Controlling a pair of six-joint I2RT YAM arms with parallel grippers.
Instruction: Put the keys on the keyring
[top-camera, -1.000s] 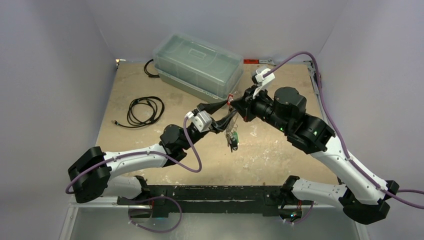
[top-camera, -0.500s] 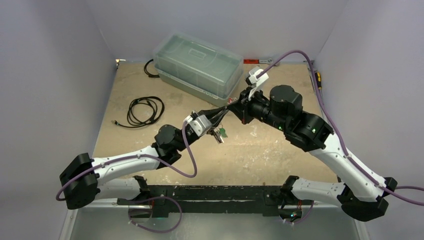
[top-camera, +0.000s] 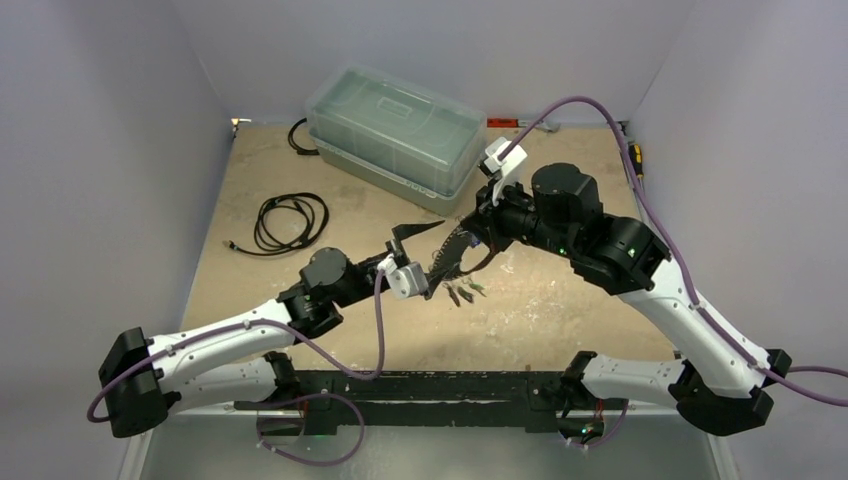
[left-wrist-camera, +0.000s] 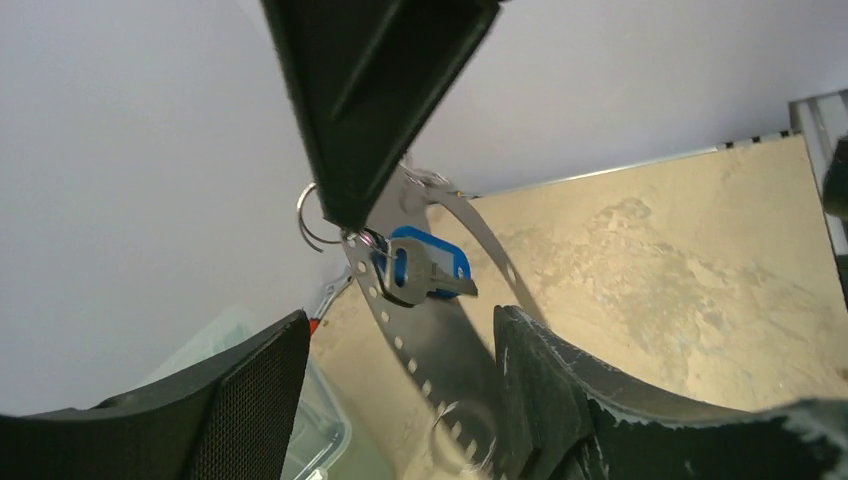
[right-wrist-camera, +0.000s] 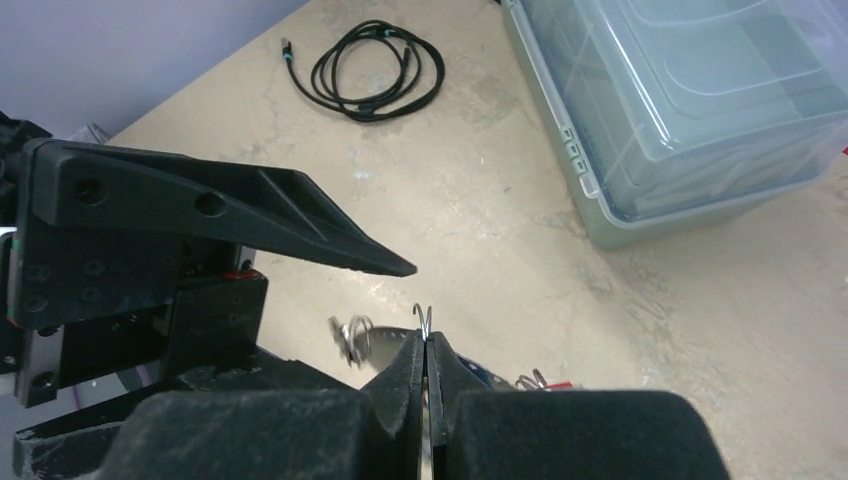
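Observation:
The keyring, a flat grey metal band with small holes along its rim, hangs in the air above the table's middle. My right gripper is shut on its thin edge, seen edge-on in the right wrist view. A blue-tagged key dangles from the ring just under the right gripper's fingers, and a small wire split ring sticks out beside them. More keys hang below the keyring. My left gripper stands open, its fingers either side of the ring's band.
A clear lidded plastic box sits at the back of the table. A coiled black cable lies at the left. Pale grey walls close in both sides. A black rail runs along the near edge.
My left gripper shut briefly, then opened again, and its arm drew back toward the near left. The right gripper shifted slightly with the keyring; the hanging keys swung.

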